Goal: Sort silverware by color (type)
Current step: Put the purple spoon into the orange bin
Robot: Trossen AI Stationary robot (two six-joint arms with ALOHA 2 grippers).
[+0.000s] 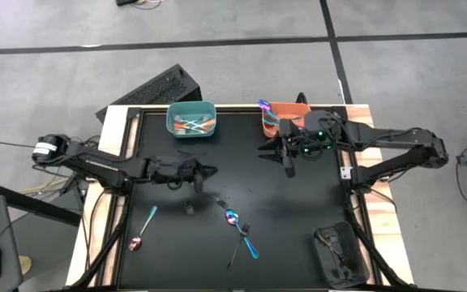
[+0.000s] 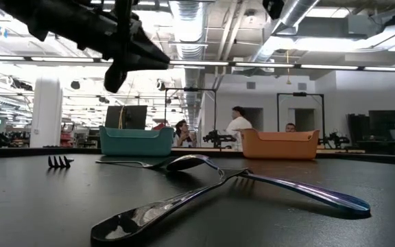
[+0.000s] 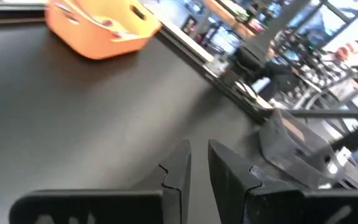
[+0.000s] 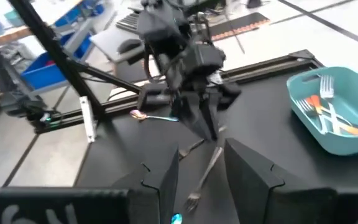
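A: Left gripper (image 1: 209, 170) hovers mid-table, fingers a narrow gap apart, empty. Right gripper (image 1: 288, 169) hangs by the orange bin (image 1: 286, 109), parted, empty.

B: Silverware? Crossed spoon and fork (image 1: 240, 231) near the front edge, teal-handled spoon (image 1: 143, 229) front left, more in the teal bin (image 1: 191, 118).

A: Risk: crossed pieces could snag, lifting both.

B: Low view shows the overlap; overhead shows handle colours.

Bright ceiling strip lights (image 2: 184, 17) wash my workspace evenly, leaving soft shadows under my arms on the matte black worktop (image 1: 242, 174), glinting off the crossed iridescent spoon (image 2: 184, 163), while both my wrist pictures smear with blur.
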